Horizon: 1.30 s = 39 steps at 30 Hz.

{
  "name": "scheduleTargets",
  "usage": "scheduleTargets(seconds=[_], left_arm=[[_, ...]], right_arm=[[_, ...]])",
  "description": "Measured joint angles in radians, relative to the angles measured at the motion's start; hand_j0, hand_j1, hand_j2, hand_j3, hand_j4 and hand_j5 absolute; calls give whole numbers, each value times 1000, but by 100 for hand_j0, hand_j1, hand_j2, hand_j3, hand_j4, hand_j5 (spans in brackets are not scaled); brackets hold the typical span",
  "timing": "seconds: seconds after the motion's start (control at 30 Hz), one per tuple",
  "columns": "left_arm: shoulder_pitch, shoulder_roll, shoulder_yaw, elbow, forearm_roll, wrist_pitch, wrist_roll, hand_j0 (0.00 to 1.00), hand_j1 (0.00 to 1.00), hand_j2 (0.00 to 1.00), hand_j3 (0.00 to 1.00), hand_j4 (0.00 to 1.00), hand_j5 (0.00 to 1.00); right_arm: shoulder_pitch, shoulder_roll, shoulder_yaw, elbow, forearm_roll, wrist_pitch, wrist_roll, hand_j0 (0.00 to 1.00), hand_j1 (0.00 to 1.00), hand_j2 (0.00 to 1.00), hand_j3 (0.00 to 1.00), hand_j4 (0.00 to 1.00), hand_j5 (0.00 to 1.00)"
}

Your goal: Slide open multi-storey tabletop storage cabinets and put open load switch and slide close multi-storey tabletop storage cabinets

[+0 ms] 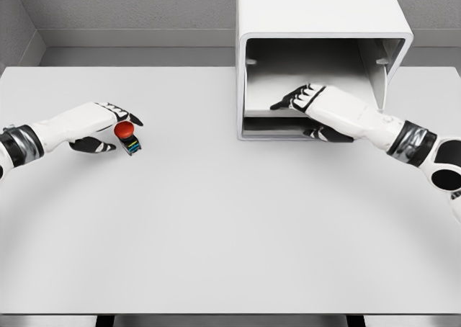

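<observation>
The load switch (128,136), a small dark block with a red round button on top, stands on the table at the left. My left hand (108,129) lies around it, fingers above and thumb below, touching or nearly touching it. The white storage cabinet (320,24) stands at the back, its front open and its inside looking bare. My right hand (306,111) reaches into the opening, fingers stretched flat over the lower shelf (274,125), thumb under its front edge.
The grey table (230,233) spreads wide in front of both arms. A grey wall runs behind the cabinet. No other objects show.
</observation>
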State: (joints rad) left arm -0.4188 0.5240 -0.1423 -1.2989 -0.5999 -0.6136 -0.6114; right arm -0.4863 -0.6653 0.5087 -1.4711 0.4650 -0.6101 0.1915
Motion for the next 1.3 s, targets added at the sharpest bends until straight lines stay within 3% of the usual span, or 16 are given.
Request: scheduleTargets(seconds=[0.33,0.47,0.57,1.3], left_arm=[[14,0,-1,-56,-2,0,0,75,75,75,75,75,75],[15,1,-1,-70,-6,0,0,70,70,70,70,70,70],[17,1,0,-70,-8,0,0,69,69,69,69,69,69],[18,-4,3,-61,-43,1,1,69,69,69,69,69,69]], right_arm=[[26,-42,-3,-57,1,-1,0,80,80,80,80,80,80],[44,-61,-7,-85,-3,-1,-1,81,81,81,81,81,81],[87,-71,-37,-112,-5,-1,-1,81,81,81,81,81,81],[198,-135,-161,-257,-5,-2,0,81,81,81,81,81,81]])
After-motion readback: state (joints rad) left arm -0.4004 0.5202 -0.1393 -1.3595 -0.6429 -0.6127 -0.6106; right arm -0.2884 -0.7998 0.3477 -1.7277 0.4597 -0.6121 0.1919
